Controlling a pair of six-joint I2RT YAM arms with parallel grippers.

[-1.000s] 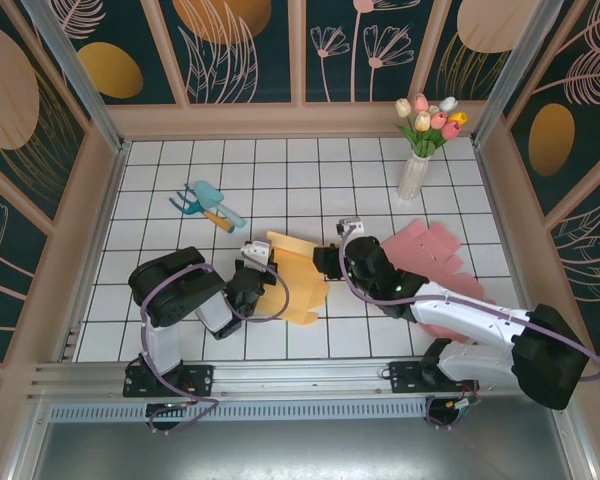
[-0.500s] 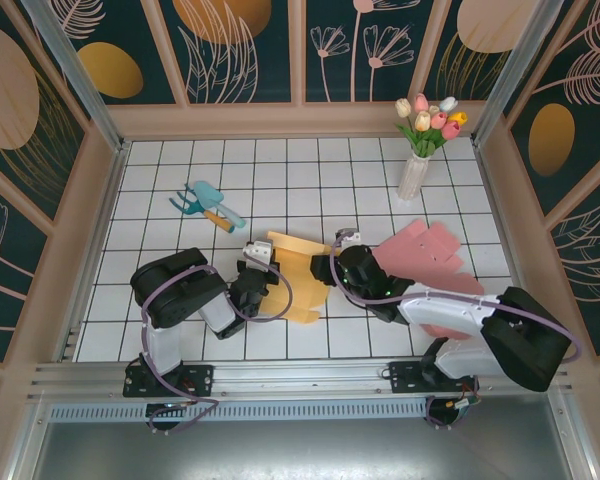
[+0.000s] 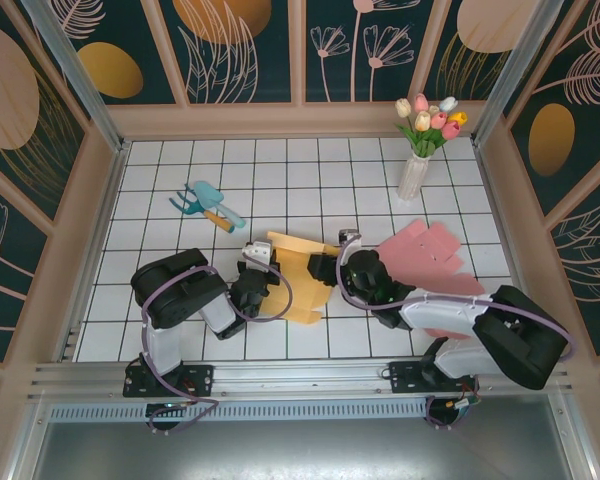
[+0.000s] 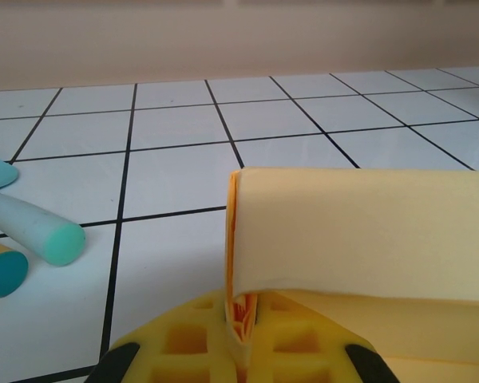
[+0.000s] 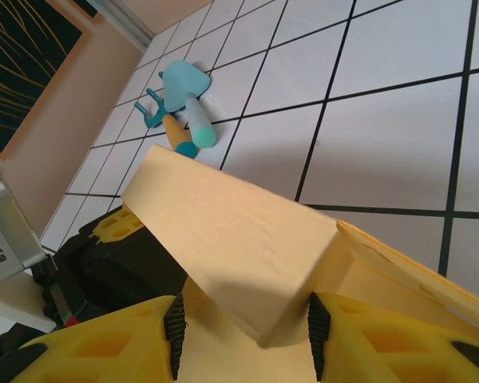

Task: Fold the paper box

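Tiled table (image 3: 280, 170) open behind, left gripper (image 4: 241, 319) pinching paper box (image 3: 302, 297) edge, right gripper (image 5: 243, 323) part open at its flap.

The yellow paper box (image 3: 298, 285) slips out of sight under the left gripper (image 3: 268, 282) on one side and the right gripper (image 3: 322, 268) on the other. The right arm (image 3: 450, 315) covers part of the pink sheet (image 3: 430, 250). In the left wrist view, the tool handles (image 4: 32, 231) run off the left edge. The right fingers (image 5: 174, 331) don't pinch that flap.

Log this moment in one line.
left end effector: shut on paper box edge | right end effector: flap between fingers | fold: unfinished
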